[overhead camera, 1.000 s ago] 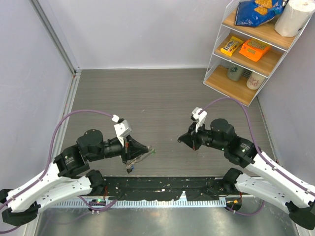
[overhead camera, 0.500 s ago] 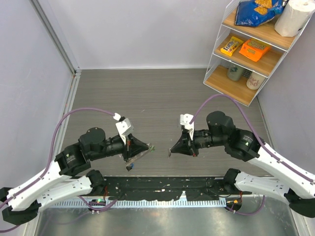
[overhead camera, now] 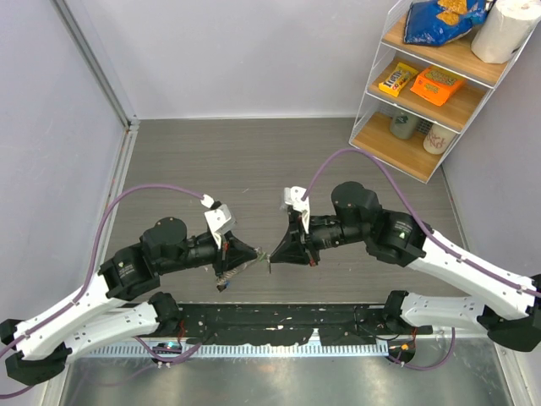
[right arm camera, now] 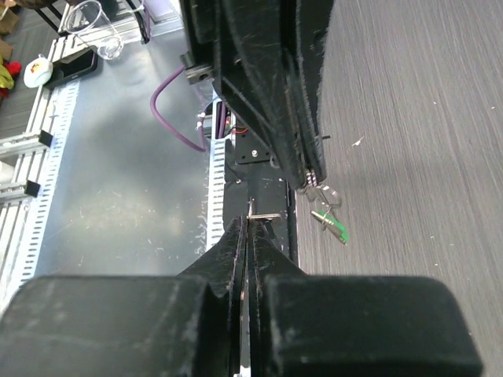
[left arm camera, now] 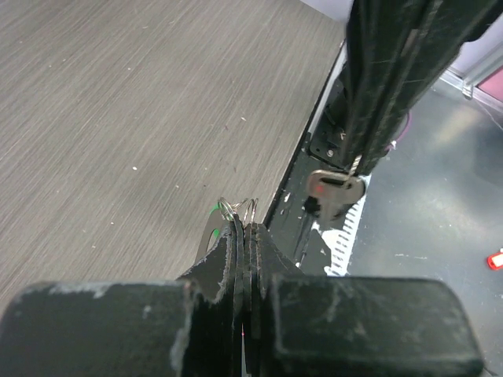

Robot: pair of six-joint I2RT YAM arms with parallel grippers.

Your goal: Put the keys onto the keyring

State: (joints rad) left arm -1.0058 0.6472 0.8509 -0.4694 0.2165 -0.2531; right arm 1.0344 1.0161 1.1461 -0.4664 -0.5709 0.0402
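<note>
Left fingers pinched on the keyring, green key hanging off it, above the counter. Right fingers clamp a silvery key, head poking free. Top view: key sits just at 3 o'clock of the ring, apart.

arms 2 | keys 2 | keyring 1 | shelf 1 | mugs 2 | boxes 2 | bag 1 | roll 1

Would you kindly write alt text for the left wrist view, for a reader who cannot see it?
The left gripper is shut on the keyring, with a green key head showing beside it. Facing it, the right gripper holds a silvery key close by, near the edge of the grey wood-grain table.
</note>
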